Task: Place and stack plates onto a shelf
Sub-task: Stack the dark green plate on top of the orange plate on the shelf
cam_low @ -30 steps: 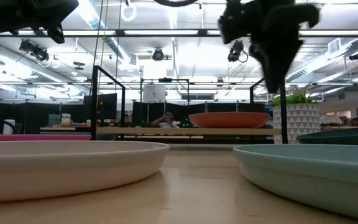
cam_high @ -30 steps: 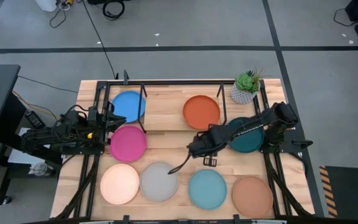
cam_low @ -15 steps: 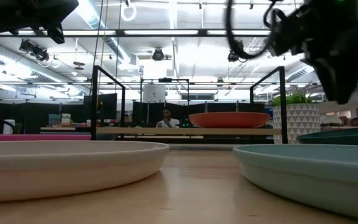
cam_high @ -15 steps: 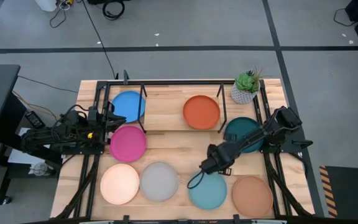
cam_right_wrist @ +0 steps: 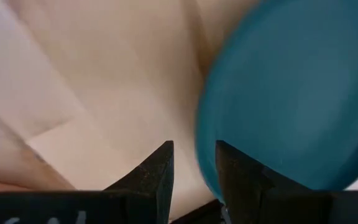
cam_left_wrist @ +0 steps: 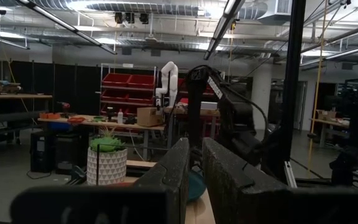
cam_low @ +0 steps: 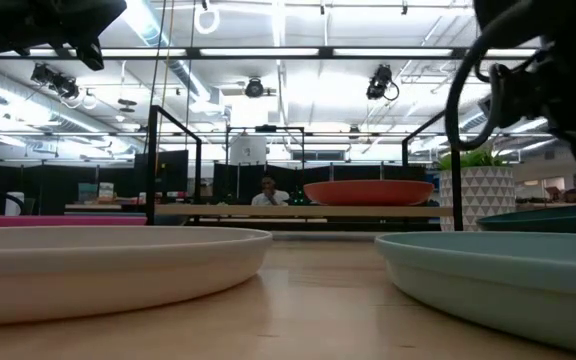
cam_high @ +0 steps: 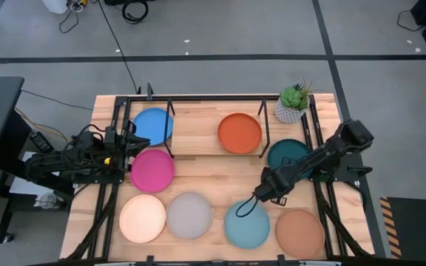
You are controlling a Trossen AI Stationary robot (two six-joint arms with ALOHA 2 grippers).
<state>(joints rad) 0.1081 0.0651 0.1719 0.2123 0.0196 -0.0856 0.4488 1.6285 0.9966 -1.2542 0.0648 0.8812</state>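
Observation:
The shelf at the table's far side bears the orange plate. On the tabletop lie the blue, magenta, cream, grey, light teal, terracotta and dark teal plates. My right gripper points steeply down between the two teal plates, open and empty. In its wrist view the fingers stand beside a teal plate's rim, by its colour the dark one. My left gripper waits at the left, its fingers a narrow gap apart.
A potted plant stands at the shelf's far right corner. Black shelf legs rise beside the orange plate. Bare wood lies in the table's middle. A person shows far behind the shelf in the low view.
My right gripper has swung from above the table's middle toward the near edge, then toward the right edge, sinking and rolling as it went. It now hangs between the two teal plates, still open. The plates and the left arm have kept still.

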